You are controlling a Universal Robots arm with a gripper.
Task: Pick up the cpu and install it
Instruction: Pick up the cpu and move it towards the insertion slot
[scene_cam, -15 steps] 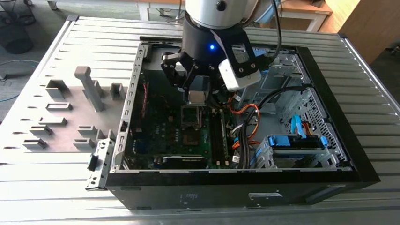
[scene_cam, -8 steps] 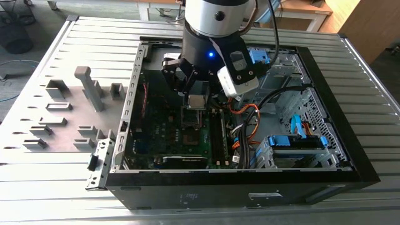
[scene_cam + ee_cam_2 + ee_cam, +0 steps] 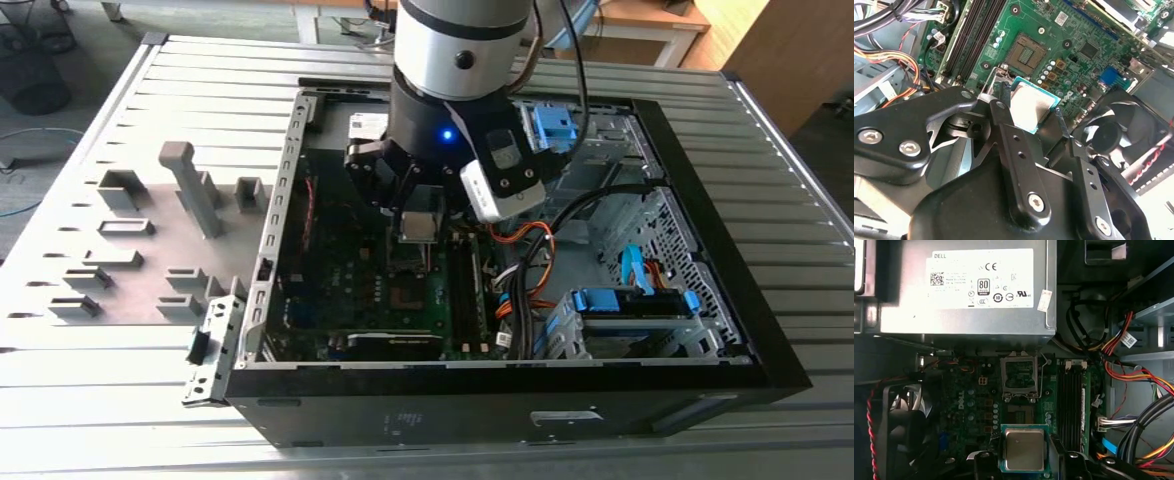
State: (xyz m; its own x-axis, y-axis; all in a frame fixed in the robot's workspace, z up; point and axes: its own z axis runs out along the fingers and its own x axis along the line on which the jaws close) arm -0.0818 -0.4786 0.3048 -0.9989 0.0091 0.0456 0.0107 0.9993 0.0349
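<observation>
The cpu (image 3: 1024,449), a small flat square chip with a silvery top and a green edge, hangs above the motherboard inside the open computer case (image 3: 534,392). My gripper (image 3: 1024,459) is shut on it, one black finger on each side. In the second wrist view the cpu (image 3: 1033,106) sits between the fingertips (image 3: 1000,109) of the gripper (image 3: 1031,114), short of the open socket (image 3: 1026,52). The socket (image 3: 1021,415) lies just beyond the chip, its silvery bracket (image 3: 1017,374) flipped up. In the exterior view the cpu (image 3: 419,222) is held over the board, above the socket (image 3: 400,293).
The grey power supply box (image 3: 969,290) stands beyond the socket. A black fan (image 3: 1109,132) sits beside the gripper, memory slots (image 3: 1071,400) on the socket's other side. Orange, red and black cables (image 3: 1139,375) crowd that side. A grey fixture plate (image 3: 147,250) lies at the exterior view's left.
</observation>
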